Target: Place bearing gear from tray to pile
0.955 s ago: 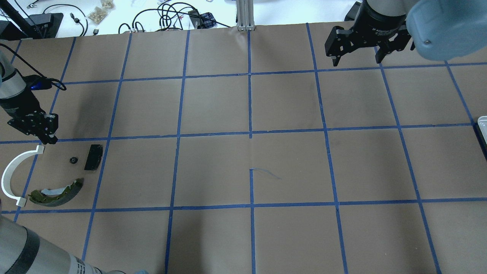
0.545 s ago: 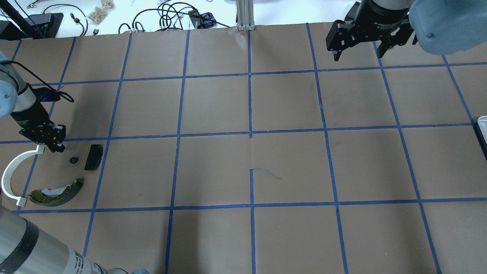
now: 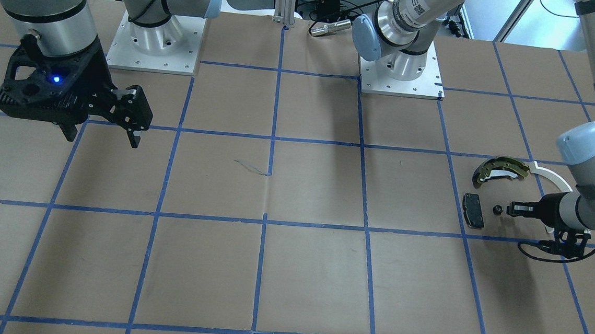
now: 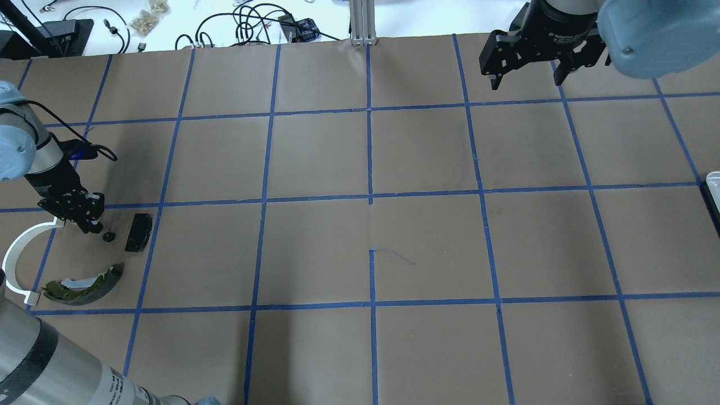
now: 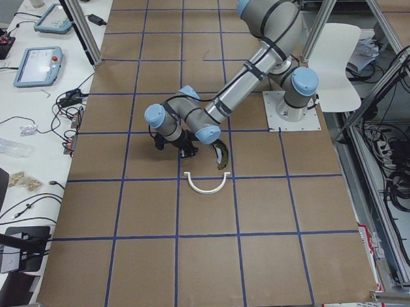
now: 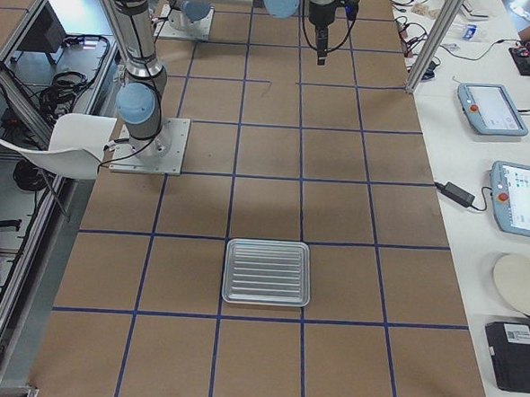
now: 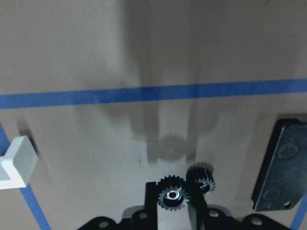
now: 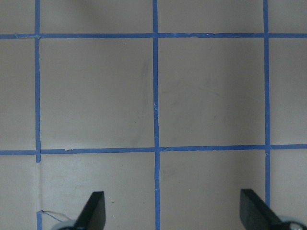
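My left gripper [image 7: 173, 211] is shut on a small black bearing gear [image 7: 172, 196] with a silver hub and holds it just above the paper. A second black gear [image 7: 202, 178] lies on the table right beside it. In the overhead view the left gripper [image 4: 91, 225] is at the pile: white arc strip [image 4: 16, 254], black pad [image 4: 138, 232], olive-gold brake shoe [image 4: 84, 284] and the lying gear [image 4: 108, 237]. My right gripper [image 4: 527, 81] is open and empty at the far right. The silver tray [image 6: 267, 271] is empty.
The table is brown paper with blue tape grid lines. Only the tray's rim [image 4: 713, 183] shows at the overhead view's right edge. Cables and small items lie beyond the far table edge [image 4: 242, 22]. The arm bases [image 3: 155, 36] stand on the robot's side.
My left gripper has moved right and nearer, from beside the white arc's end to right next to the gear lying on the table. The right gripper has drifted slightly farther away.
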`<state>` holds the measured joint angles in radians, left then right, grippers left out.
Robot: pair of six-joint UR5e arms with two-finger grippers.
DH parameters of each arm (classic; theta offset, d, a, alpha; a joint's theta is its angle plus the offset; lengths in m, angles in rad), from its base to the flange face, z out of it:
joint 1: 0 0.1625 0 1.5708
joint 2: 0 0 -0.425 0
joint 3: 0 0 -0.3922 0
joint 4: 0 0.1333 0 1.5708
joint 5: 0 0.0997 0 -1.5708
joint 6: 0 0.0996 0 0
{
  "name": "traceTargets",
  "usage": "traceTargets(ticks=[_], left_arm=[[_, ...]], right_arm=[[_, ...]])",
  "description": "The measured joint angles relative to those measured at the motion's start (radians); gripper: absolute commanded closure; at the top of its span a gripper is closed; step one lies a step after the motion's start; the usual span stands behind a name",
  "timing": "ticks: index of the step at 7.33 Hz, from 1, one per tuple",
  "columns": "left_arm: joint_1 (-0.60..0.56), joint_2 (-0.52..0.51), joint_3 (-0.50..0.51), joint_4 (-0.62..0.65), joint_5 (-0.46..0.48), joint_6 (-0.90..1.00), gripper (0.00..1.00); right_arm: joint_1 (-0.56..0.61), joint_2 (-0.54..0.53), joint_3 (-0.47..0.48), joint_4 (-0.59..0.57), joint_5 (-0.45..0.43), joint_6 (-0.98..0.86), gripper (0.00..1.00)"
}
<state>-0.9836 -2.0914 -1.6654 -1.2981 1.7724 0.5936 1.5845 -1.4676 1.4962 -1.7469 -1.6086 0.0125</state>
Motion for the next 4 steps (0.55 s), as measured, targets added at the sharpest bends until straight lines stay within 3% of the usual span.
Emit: traceTargets(ticks=[1, 2, 3, 4], left_arm=[[0.0, 0.0, -0.001, -0.001, 0.001, 0.0, 0.97], [0.001, -0.001, -0.001, -0.002, 0.001, 0.001, 0.85], [0.002, -0.001, -0.002, -0.003, 0.002, 0.001, 0.81], [0.005, -0.002, -0.002, -0.003, 0.002, 0.001, 0.52]], right_arm=[[0.0, 0.001, 0.0, 0.001, 0.0, 0.0, 0.0], [0.0, 0.003, 0.001, 0.002, 0.001, 0.0, 0.0], [0.0, 0.005, 0.001, 0.003, 0.001, 0.0, 0.0], [0.0, 0.008, 0.002, 0.001, 0.0, 0.001, 0.0]])
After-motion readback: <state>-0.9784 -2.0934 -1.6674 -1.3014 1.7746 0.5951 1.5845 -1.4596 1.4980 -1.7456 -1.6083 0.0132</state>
